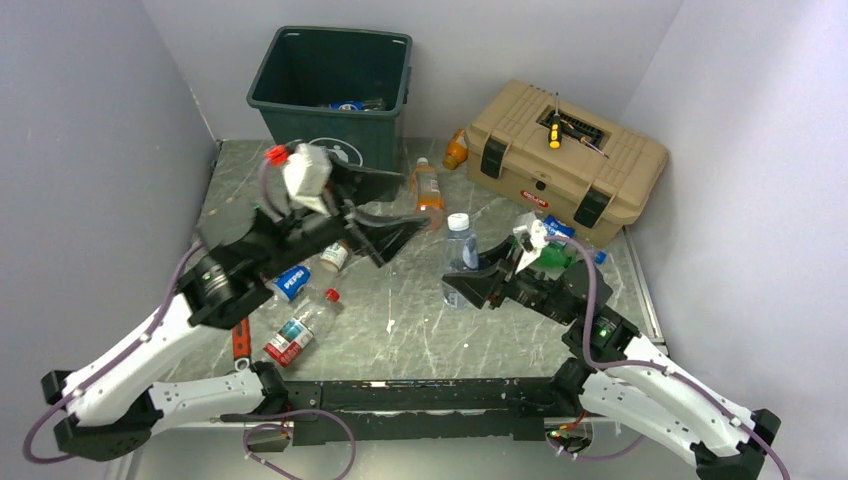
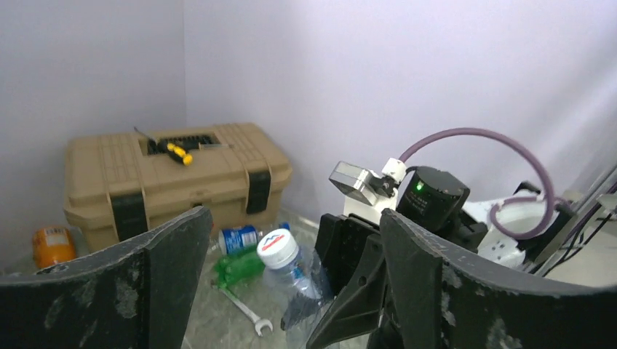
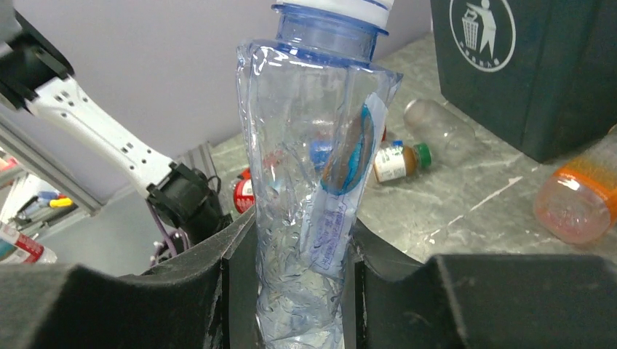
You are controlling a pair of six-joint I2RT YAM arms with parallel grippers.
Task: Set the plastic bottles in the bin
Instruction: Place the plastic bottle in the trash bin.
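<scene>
Grey table (image 1: 420, 335): right gripper (image 1: 466, 285) clenches the clear bottle (image 3: 305, 145) upright at centre, low on its body, which looks thin, light, easily crushed; bin (image 1: 380, 130) at 11 o'clock; left gripper (image 1: 385, 210) gapes empty

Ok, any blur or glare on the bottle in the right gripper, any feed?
Top external: evenly lit, sharp, only soft shadows; the clear bottle in the right gripper reads plainly. Right wrist: bottle fills the centre, crinkled plastic shows mild highlights, no washout; the bin behind is legible. Left wrist: the open left gripper looms dark and soft, toolbox beyond is clear.
</scene>
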